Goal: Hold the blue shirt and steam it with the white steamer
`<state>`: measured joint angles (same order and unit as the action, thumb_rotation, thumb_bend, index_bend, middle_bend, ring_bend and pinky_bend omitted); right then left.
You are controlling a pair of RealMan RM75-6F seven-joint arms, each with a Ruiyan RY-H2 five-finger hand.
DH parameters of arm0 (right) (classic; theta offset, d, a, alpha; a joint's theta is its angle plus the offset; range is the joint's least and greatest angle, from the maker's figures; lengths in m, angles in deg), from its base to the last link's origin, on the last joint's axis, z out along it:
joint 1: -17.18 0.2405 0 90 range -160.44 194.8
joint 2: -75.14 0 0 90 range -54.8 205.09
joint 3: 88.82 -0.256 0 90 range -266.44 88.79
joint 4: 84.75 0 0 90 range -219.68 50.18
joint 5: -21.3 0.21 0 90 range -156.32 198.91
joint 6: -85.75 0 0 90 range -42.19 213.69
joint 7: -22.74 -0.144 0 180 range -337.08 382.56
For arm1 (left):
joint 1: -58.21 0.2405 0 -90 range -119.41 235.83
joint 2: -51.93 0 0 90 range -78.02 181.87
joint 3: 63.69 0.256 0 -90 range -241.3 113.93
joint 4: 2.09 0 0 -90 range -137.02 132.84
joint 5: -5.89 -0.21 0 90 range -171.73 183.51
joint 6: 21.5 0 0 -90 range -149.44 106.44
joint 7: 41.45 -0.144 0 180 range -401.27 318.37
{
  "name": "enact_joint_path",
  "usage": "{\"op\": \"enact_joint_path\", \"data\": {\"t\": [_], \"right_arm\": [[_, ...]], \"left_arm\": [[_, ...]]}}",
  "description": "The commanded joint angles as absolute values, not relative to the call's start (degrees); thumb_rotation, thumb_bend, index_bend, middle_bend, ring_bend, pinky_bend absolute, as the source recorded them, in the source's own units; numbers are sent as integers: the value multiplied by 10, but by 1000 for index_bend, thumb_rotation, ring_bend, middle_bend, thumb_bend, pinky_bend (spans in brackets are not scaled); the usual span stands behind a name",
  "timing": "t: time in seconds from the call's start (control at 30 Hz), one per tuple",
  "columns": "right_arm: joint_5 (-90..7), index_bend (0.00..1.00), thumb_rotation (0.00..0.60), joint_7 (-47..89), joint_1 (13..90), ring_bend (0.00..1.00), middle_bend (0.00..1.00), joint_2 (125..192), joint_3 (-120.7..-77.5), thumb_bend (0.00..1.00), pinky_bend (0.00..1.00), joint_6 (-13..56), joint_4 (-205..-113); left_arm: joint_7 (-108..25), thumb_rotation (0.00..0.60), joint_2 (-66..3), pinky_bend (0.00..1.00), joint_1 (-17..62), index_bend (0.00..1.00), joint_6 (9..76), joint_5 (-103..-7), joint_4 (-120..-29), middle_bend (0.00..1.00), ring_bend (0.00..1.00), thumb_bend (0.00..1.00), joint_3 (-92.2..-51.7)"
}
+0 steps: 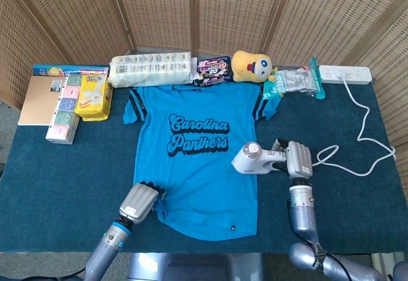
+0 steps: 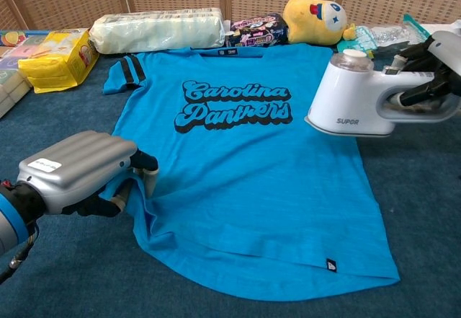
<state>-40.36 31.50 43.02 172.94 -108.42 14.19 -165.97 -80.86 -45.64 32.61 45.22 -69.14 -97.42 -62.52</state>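
A blue shirt printed "Carolina Panthers" lies flat on the dark blue table. My left hand grips the shirt's lower left hem, bunching the cloth a little. My right hand holds the white steamer by its handle. The steamer hovers over the shirt's right edge, its flat face turned down, a little above the cloth.
Along the back stand a yellow snack bag, a long white pack, a dark candy bag, a yellow plush toy and clear packets. A white power strip with its cord lies at the right.
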Motion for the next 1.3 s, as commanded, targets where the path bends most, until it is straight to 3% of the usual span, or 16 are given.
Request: {"op": "enact_joint_path", "data": {"t": [0.03, 0.5, 1.3], "right_arm": [[-415, 745, 600, 316, 435, 761, 718, 1743, -1075, 407, 740, 138, -1649], [-467, 744, 600, 315, 463, 760, 717, 1832, -1036, 407, 732, 142, -1550], [-506, 745, 600, 323, 501, 759, 716, 1894, -1037, 406, 730, 163, -1510]], "left_arm": [[-808, 600, -456, 506, 325, 520, 451, -691, -974, 544, 483, 657, -625], [-801, 600, -449, 497, 324, 520, 444, -694, -970, 544, 483, 657, -618], [-795, 600, -451, 497, 326, 520, 441, -696, -966, 544, 483, 657, -615]]}}
